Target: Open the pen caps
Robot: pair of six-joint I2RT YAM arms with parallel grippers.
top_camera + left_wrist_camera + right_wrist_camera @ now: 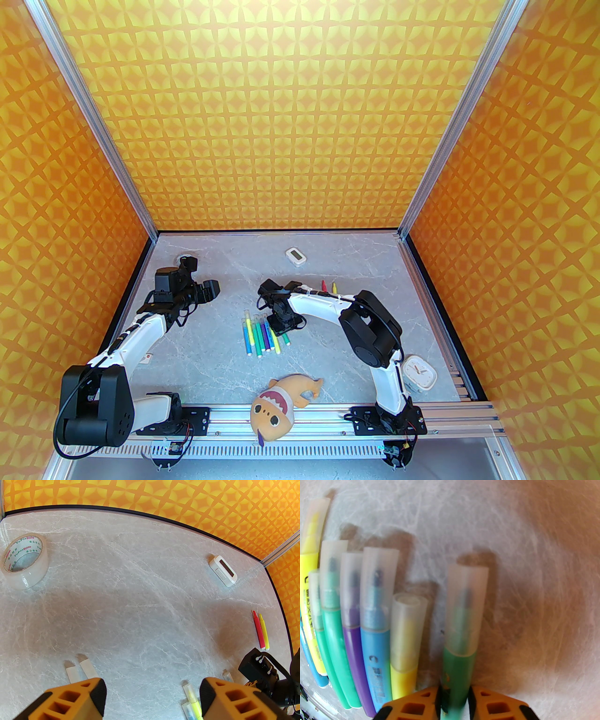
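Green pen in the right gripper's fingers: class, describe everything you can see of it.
The slim green plastic marker pen has a glossy barrel and a frosted translucent cap, fully on, its dark tip showing faintly through. Slightly blurred, it points away from the wrist camera. The right gripper's orange fingers clamp its barrel from both sides. It is apart from the row of other pens; whether it touches the grey marbled table is unclear.
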